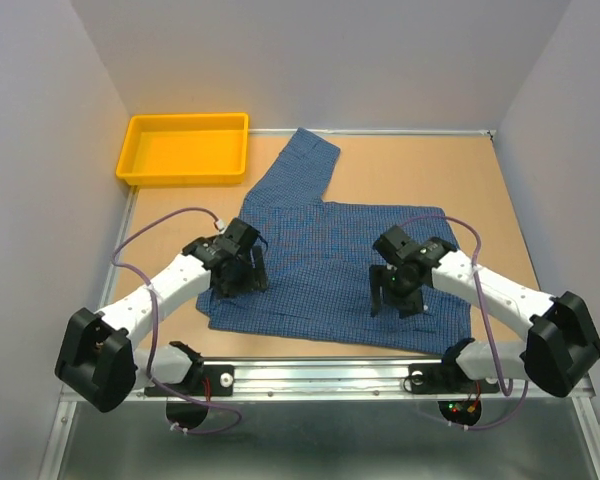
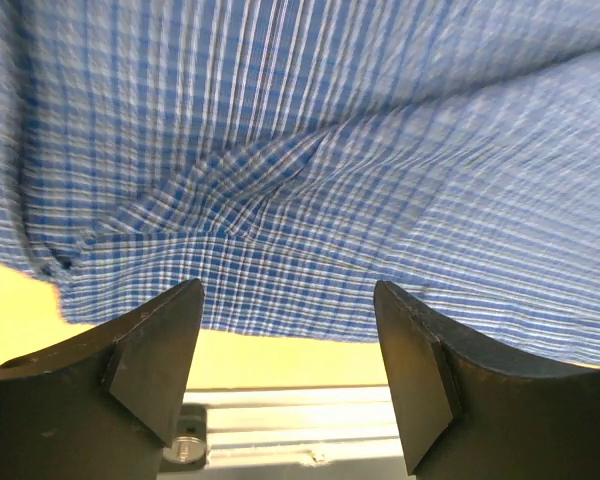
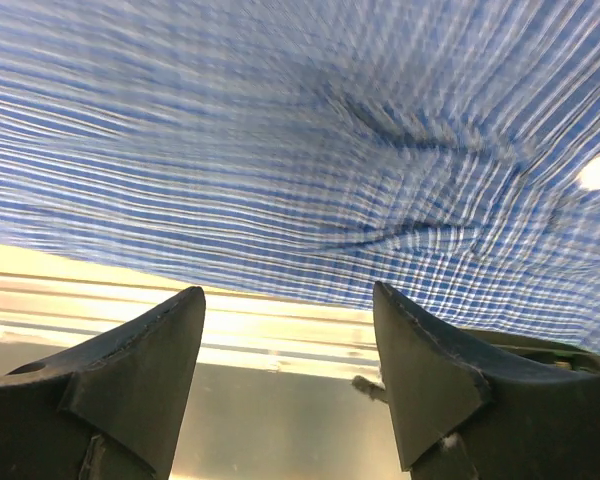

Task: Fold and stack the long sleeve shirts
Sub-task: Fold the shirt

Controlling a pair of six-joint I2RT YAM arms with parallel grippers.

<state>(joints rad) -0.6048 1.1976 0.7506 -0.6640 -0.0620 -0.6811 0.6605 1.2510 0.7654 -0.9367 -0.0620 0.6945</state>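
shirt (image 1: 330, 265) lying crosswise, sleeve (image 1: 295, 170) pointing away

shirt (image 1: 330, 270): soft matt checked cloth | bin (image 1: 180, 179): glossy plastic | tabletop (image 1: 480, 200): matt, probably wood | rail (image 1: 320, 372): metal

A shallow orange-yellow plastic tray (image 1: 185, 181) sits in the far left corner of a light wooden tabletop (image 1: 410, 170), its long sides running parallel to the far edge. Plain pale walls (image 1: 330, 50) close the tabletop in at the back and on both sides. An aluminium rail (image 1: 320, 375) runs the length of the near edge, and a dull grey metal surface (image 1: 310, 450) lies beyond it.
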